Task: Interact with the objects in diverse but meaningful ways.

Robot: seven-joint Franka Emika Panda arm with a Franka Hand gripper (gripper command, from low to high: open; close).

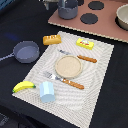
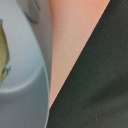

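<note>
On the striped placemat (image 1: pixel 95 85) lie a yellow banana (image 1: pixel 23 86), a light blue cup (image 1: pixel 47 91), an orange-brown bread loaf (image 1: pixel 51 39) and a flat yellow packet with a red mark (image 1: pixel 85 44). A dark grey pot with a long handle (image 1: pixel 26 51) sits at the mat's edge on the exterior view's left. My gripper (image 1: pixel 66 2) is at the top edge, over a grey-blue pot (image 1: pixel 67 10) on the pink toy stove (image 1: pixel 107 25). It is mostly cut off. The wrist view shows that pot's rim (image 2: pixel 30 75), something yellow-green inside it (image 2: pixel 3 52) and the stove top (image 2: pixel 70 45); no fingertips show clearly.
A beige plate (image 1: pixel 68 66) lies mid-mat with two orange-handled utensils (image 1: pixel 75 84) (image 1: pixel 87 59) beside it. The stove has black burners (image 1: pixel 89 19) and a beige bowl (image 1: pixel 123 17) at the exterior view's right. The table (image 1: pixel 115 100) is black.
</note>
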